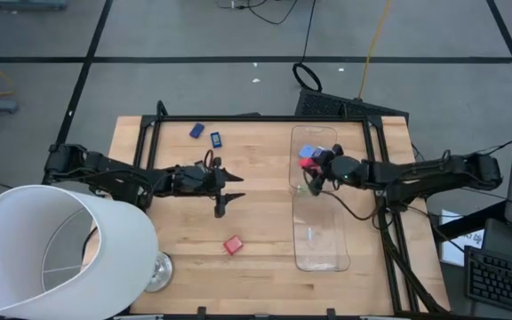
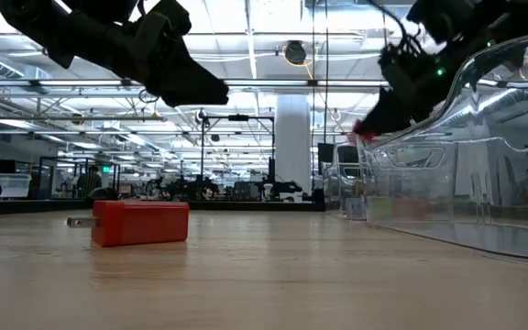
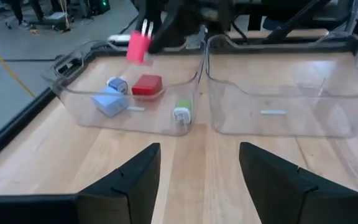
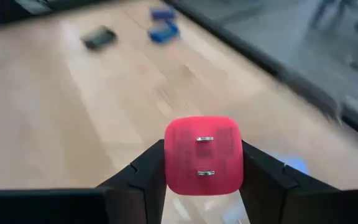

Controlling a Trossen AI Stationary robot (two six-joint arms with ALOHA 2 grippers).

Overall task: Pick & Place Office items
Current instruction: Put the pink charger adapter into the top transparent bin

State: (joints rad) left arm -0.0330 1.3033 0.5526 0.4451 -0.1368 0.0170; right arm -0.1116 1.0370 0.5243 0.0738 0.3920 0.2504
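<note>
1. The pink plug [image 4: 203,155] is clamped in the right pincer [image 1: 316,167] over the tray [image 1: 320,253]; it is best lowered beside the pieces there before release
2. The left pincer [image 1: 227,191] is held apart, empty, mid-surface
3. A red block [image 1: 232,245] lies on the wooden surface [image 1: 265,227]; a lit hall is seen beyond

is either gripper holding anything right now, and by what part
The right gripper holds a pink plug-in charger block by its two opposite sides, prongs facing the wrist camera, over the clear tray. The left gripper is open and holds nothing.
</note>
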